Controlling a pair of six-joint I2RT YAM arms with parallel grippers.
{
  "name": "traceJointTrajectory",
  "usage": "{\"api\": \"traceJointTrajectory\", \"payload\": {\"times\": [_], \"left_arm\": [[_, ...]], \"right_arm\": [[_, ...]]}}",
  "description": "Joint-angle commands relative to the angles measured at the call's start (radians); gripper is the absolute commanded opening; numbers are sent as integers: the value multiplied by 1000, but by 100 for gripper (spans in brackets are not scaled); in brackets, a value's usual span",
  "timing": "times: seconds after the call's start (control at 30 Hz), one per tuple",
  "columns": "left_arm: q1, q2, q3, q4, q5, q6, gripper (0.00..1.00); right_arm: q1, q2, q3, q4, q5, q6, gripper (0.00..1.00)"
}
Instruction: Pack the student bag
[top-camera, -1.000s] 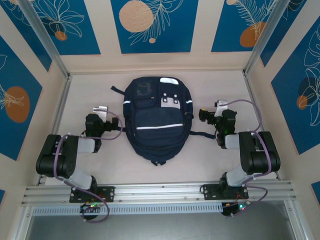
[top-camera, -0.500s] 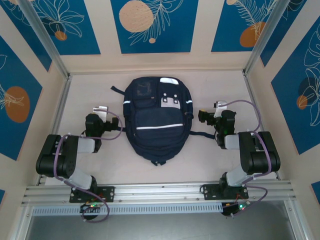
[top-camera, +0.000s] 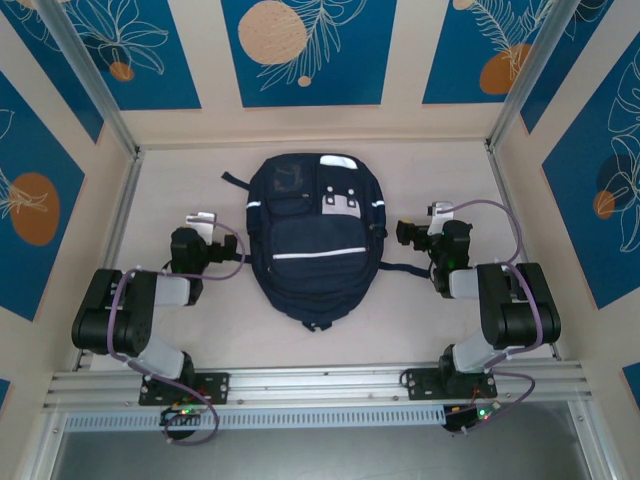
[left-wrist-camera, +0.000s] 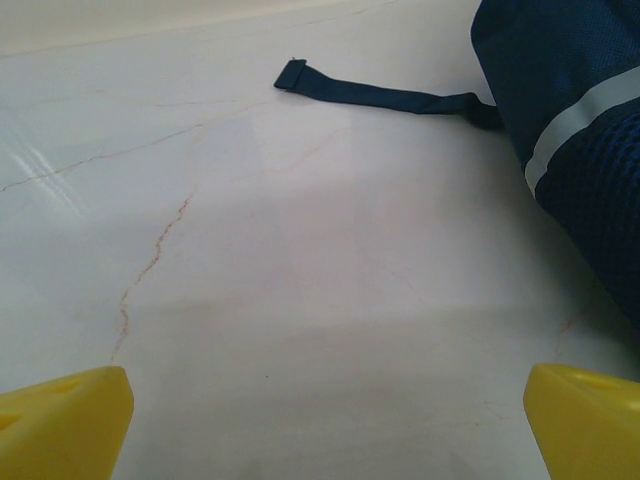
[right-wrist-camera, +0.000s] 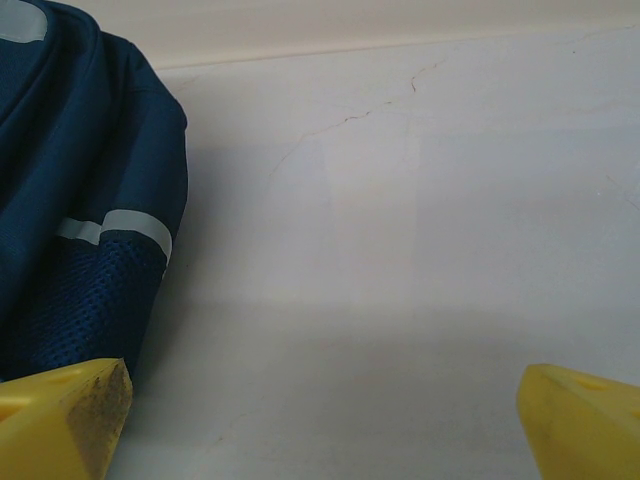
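top external: high at near side, looking down on pale table (top-camera: 400, 320) | left wrist: low, close, facing far | right wrist: likewise | shared: dark navy striped fabric backpack (top-camera: 310, 240) sides

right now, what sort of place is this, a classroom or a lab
Probably a robot test booth, not a classroom. The left arm and right arm are bolted to a metal rail at the table edge, blue printed wall panels box it in, and the student bag lies flat between them.
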Motion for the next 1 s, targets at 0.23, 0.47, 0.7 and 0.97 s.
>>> {"api": "traceJointTrajectory", "payload": {"times": [0.23,0.47,0.7,0.97], "left_arm": [[11,-4,7,25,26,-7,100],[11,-4,8,25,25,-7,100],[12,-4,8,24,24,-7,100],[12,-1,15,14,26,-9,100]], "right_arm": [[-1,-11,-5,4,-17,-9,99],[-1,-11,-6,3,-17,-9,99],[-1,-11,-5,3,-17,-10,99],[-1,-11,-5,3,-17,-10,99]]}}
